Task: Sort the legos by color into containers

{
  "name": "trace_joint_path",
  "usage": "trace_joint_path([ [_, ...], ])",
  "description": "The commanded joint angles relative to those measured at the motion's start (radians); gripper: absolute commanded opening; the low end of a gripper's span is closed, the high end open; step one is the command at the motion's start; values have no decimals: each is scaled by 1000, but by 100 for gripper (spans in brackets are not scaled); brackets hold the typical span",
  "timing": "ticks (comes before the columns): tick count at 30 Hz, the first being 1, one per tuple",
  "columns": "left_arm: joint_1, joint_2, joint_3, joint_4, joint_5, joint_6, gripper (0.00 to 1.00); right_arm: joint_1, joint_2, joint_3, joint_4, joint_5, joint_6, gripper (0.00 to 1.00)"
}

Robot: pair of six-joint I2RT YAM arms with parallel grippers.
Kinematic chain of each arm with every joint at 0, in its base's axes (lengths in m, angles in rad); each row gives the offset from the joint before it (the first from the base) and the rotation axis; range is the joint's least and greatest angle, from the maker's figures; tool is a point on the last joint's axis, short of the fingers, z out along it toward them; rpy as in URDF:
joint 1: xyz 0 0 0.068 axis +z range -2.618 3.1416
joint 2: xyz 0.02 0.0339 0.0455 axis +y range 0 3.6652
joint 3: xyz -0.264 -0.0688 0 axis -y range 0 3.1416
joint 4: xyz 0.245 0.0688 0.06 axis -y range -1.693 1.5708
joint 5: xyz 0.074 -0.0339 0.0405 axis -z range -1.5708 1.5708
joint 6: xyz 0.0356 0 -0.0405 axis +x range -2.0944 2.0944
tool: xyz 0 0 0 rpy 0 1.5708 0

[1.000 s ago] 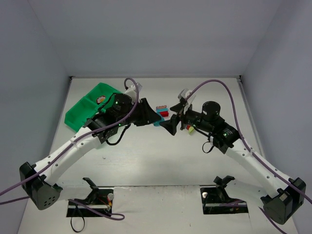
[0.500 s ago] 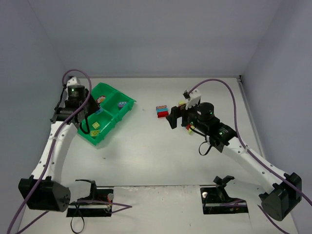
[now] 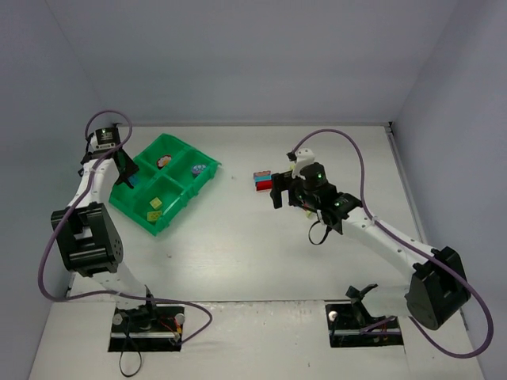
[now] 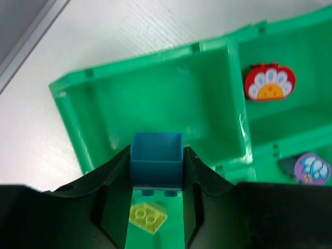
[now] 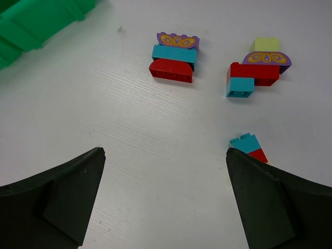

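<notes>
Grey-walled white table point(image 3: 261, 253), from above: green tray point(image 3: 135, 217) left, loose legos point(image 3: 262, 180) centre. Left wrist: the left gripper point(image 4: 156, 174) pinches a blue brick point(image 4: 156, 153) over the empty compartment next to the one holding a yellow-green brick point(image 4: 148, 217); dropped here, colours would stay apart. Right wrist: the right gripper point(image 5: 165, 153) gapes empty before stacked bricks point(image 5: 175, 54) that may lift together
</notes>
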Motion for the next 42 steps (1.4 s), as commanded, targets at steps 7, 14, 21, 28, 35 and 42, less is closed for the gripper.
trace_joint_path([
  [7,15,82,93,103,-9,12,26,-11,72,71,46,135,0,99],
  [14,15,49,66,89,-17,-9,50,-76,86,51,6,175,52,99],
  [21,17,13,82,40,-26,7,58,-160,106,19,-9,137,129,98],
  [28,2,-77,70,-9,50,23,61,-214,127,-16,-12,140,98,97],
  [35,-165,-122,105,-92,81,34,67,-254,199,-6,-26,29,-14,95],
  [42,-346,-87,178,-127,141,63,72,-263,309,22,-43,-44,-112,90],
])
